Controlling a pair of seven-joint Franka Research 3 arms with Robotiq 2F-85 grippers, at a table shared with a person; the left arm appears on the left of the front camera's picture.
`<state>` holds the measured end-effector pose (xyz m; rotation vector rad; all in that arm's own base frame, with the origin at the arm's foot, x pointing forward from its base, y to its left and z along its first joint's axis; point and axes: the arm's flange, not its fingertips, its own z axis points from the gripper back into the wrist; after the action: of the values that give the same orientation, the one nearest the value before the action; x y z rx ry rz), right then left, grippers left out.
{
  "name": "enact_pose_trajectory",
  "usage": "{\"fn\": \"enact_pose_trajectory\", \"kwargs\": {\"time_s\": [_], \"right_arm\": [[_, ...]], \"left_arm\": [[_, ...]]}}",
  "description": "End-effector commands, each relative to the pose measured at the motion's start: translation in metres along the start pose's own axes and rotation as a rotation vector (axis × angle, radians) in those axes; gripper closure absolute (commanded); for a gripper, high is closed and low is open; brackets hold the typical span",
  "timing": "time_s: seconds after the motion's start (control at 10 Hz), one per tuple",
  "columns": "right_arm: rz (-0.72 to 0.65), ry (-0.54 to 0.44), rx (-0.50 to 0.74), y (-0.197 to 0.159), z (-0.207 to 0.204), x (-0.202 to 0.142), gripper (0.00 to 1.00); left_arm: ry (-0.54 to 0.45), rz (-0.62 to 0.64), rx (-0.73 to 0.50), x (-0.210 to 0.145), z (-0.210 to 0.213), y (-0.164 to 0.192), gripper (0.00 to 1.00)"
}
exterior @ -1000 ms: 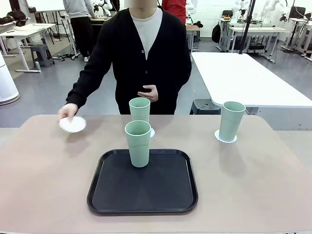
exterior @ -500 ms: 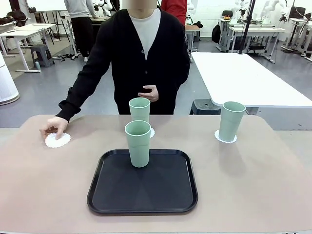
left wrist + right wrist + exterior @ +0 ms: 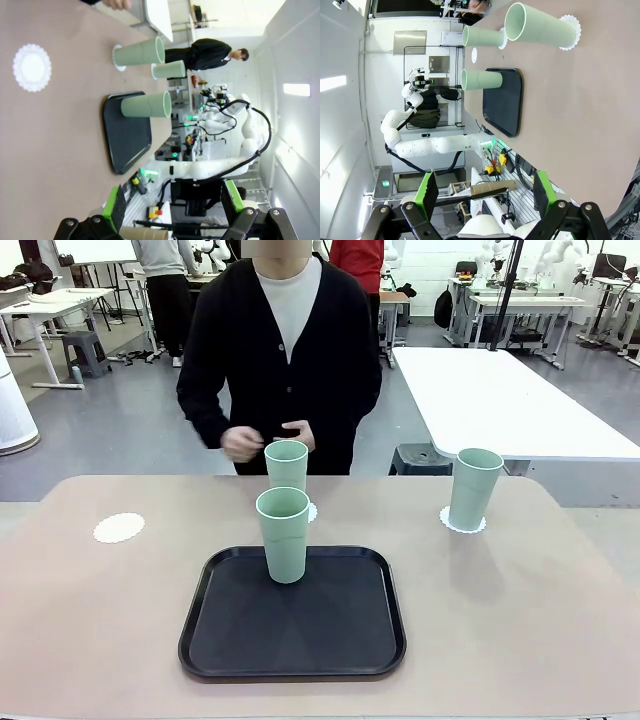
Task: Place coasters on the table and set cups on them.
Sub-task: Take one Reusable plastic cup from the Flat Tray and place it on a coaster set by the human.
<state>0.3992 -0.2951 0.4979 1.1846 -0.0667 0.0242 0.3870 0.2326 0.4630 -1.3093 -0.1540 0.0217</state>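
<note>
Both my grippers hang back off the worktop [image 3: 90, 640], jaws spread wide: left gripper [image 3: 172, 200], right gripper [image 3: 482, 192], nothing between the pads. Landmark is the black tray [image 3: 292, 615]. On the tray's far part, one cup [image 3: 284, 534] stands upright, long axis vertical, mouth up. Just beyond the tray, a second cup [image 3: 286, 464] stands upright on a coaster [image 3: 312, 512]. Far right of the tray, the third cup [image 3: 473, 487] stands mouth-up on its coaster [image 3: 462, 526]. Far left, a bare coaster [image 3: 118, 528] lies flat. Beyond, the person's hand [image 3: 241, 443] is off the worktop.
</note>
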Motion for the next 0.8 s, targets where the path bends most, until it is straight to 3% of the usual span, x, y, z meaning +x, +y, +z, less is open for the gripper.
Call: {"fn": "enact_pose_trajectory", "kwargs": {"time_s": [0.0,0.2,0.5,0.7], "right_arm": [[-0.001,-0.001,0.014,0.002,0.000,0.000,0.00],[-0.001,-0.001,0.014,0.002,0.000,0.000,0.00],[-0.001,-0.001,0.014,0.002,0.000,0.000,0.00],[-0.001,-0.001,0.014,0.002,0.000,0.000,0.00]], "left_arm": [[-0.008,-0.006,-0.007,0.000,0.001,-0.002,0.00],[0.000,0.000,0.000,0.000,0.000,0.000,0.00],[0.114,-0.398,0.396,0.036,-0.060,-0.092,0.00],[0.195,-0.636,0.610,0.052,-0.122,-0.124,0.00]]}}
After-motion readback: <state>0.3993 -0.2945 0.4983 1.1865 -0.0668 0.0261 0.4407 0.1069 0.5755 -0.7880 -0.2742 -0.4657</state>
